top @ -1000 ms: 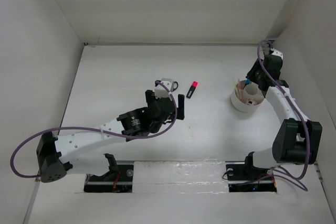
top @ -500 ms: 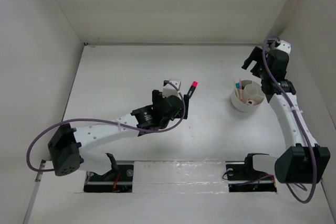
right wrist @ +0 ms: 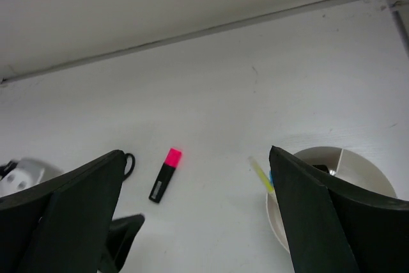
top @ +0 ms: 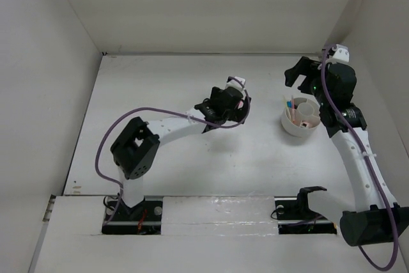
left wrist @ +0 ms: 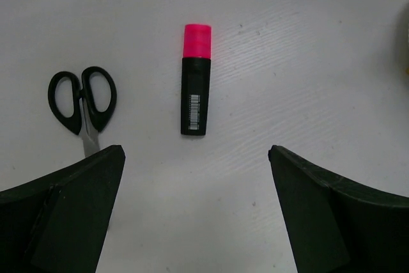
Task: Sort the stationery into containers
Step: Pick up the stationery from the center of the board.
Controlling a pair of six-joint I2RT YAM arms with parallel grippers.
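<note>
In the left wrist view a black marker with a pink-red cap [left wrist: 195, 87] lies flat on the white table, cap pointing away. The black-handled scissors [left wrist: 83, 101] lie to its left. My left gripper [left wrist: 195, 151] hangs open just short of the marker, holding nothing. In the top view the left gripper [top: 228, 105] hides both items. The round white tub [top: 301, 117] holds a pale yellow stick [top: 288, 107], a blue-capped marker and a pink eraser. My right gripper [top: 299, 75] is open and empty, up and behind-left of the tub. Its wrist view shows the marker [right wrist: 165, 175] and the tub [right wrist: 332, 155].
White walls close the table in at the back and both sides. The right wall stands close behind the right arm [top: 358, 151]. The left arm [top: 166, 129] stretches diagonally across the table's middle.
The left arm has reached forward and right until its gripper hangs over the marker and scissors. The right gripper has opened and risen from the tub toward the back left.
</note>
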